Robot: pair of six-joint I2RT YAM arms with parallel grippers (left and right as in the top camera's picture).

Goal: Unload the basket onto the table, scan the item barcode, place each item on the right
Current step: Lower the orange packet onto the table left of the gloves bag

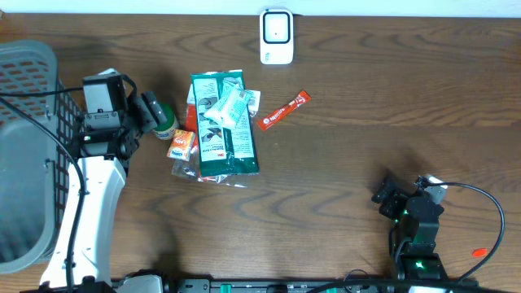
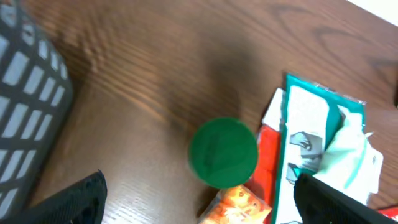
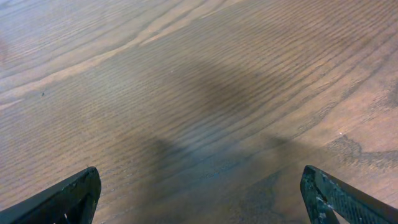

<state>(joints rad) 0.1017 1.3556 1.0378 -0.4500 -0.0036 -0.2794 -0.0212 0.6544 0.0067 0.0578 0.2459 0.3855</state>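
A pile of items lies left of the table's middle. It holds a small bottle with a round green cap (image 1: 165, 123), an orange packet (image 1: 181, 145), a teal-and-white package (image 1: 225, 122) and a red stick packet (image 1: 285, 110). No barcode can be made out. My left gripper (image 1: 149, 111) is open just left of the green cap (image 2: 224, 152), holding nothing. In the left wrist view the orange packet (image 2: 241, 204) lies between the spread jaws of the left gripper (image 2: 198, 198). The white scanner (image 1: 276, 37) stands at the far edge. My right gripper (image 1: 389, 196) stands open over bare wood (image 3: 202, 193).
A grey mesh basket (image 1: 28, 146) stands at the left edge, close behind the left arm; its wall shows in the left wrist view (image 2: 28, 106). A small orange-red object (image 1: 479, 252) lies at the front right, near the right arm's cable.
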